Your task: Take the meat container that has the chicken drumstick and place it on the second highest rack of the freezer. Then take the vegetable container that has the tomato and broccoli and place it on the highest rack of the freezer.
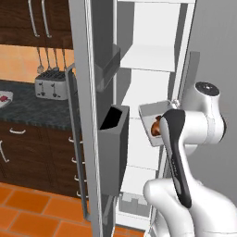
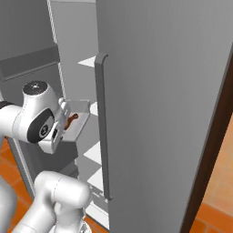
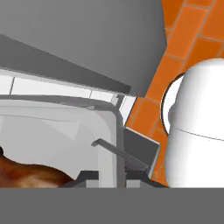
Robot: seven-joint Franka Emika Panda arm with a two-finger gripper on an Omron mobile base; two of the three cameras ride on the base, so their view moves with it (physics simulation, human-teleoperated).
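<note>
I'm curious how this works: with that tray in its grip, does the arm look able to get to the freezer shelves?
Probably yes. The freezer door stands open, and the end effector, shut on the meat container's rim, holds it with the chicken drumstick right before the white shelves; nothing visible blocks the way.

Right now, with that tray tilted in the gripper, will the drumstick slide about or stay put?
The chicken drumstick looks glossy and rounded, so it may slide. The meat container has raised walls, which should probably catch it. The gripper pinches one rim only, so the tray could sag.
</note>
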